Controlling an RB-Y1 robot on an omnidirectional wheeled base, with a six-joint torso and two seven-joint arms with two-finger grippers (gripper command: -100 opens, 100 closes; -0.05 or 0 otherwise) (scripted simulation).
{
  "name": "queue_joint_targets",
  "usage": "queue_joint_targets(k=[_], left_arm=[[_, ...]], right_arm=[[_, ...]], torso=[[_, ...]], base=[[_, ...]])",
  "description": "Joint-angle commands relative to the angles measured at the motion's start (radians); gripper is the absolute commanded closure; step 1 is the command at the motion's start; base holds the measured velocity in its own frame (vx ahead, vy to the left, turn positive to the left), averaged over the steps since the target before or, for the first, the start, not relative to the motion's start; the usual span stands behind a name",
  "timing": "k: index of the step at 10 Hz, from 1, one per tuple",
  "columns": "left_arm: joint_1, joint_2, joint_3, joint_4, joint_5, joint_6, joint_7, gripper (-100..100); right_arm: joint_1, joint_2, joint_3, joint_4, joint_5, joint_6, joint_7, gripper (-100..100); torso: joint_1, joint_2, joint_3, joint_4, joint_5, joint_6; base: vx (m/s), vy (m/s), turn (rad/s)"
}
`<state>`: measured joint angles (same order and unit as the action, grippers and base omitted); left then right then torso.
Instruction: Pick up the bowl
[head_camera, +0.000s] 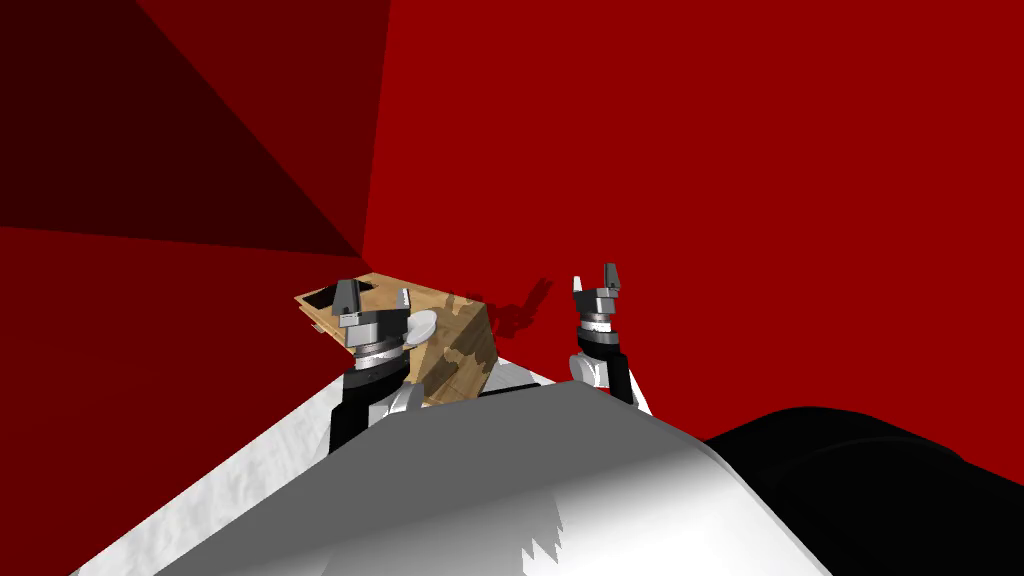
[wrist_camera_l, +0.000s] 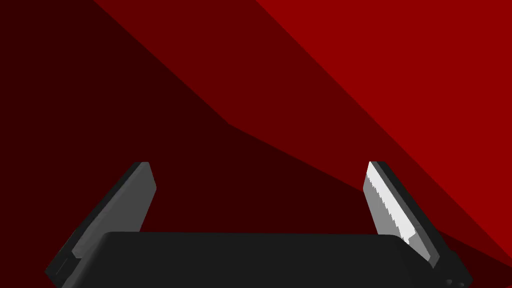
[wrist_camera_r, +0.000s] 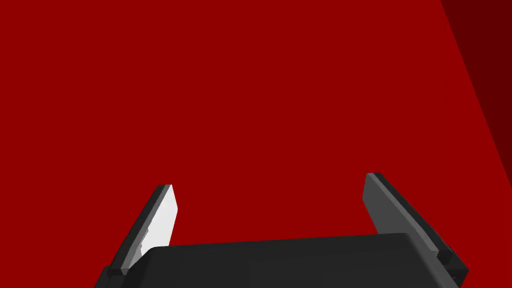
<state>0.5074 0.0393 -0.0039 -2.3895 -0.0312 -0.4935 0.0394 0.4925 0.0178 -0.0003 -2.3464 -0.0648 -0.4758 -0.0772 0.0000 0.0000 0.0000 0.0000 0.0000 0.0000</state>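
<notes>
While left gripper (head_camera: 373, 296) and right gripper (head_camera: 594, 278) stand open and empty, bowl (head_camera: 424, 325) not yet lifted
Pale grey bowl rests on wooden surface (head_camera: 432, 298), just beside left gripper; approach, grasp and lift outstanding

A light brown, box-shaped wooden piece of furniture (head_camera: 460, 350) sits among flat red walls (head_camera: 700, 150), which turn darker red towards the upper left. Its top has a black rectangular opening (head_camera: 322, 297). A dark red shadow (head_camera: 520, 310) falls just beside it. A black area (head_camera: 880, 490) lies at the lower right.
</notes>
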Motion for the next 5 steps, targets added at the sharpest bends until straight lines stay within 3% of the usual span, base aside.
queue_joint_targets(k=[1,5], left_arm=[[-0.022,0.032,0.002,0.019,-0.005,0.012,0.009,-100],[-0.103,0.083,0.006,0.087,-0.021,0.064,0.041,-100]], right_arm=[[0.0,0.0,0.0,0.0,0.0,0.0,0.0,0],[0.0,0.0,0.0,0.0,0.0,0.0,0.0,0]], torso=[[0.0,0.0,0.0,0.0,0.0,0.0],[-0.003,0.008,0.005,0.002,-0.001,0.0]], base=[[-0.054,-0.032,0.074],[-0.125,-0.054,0.103]])
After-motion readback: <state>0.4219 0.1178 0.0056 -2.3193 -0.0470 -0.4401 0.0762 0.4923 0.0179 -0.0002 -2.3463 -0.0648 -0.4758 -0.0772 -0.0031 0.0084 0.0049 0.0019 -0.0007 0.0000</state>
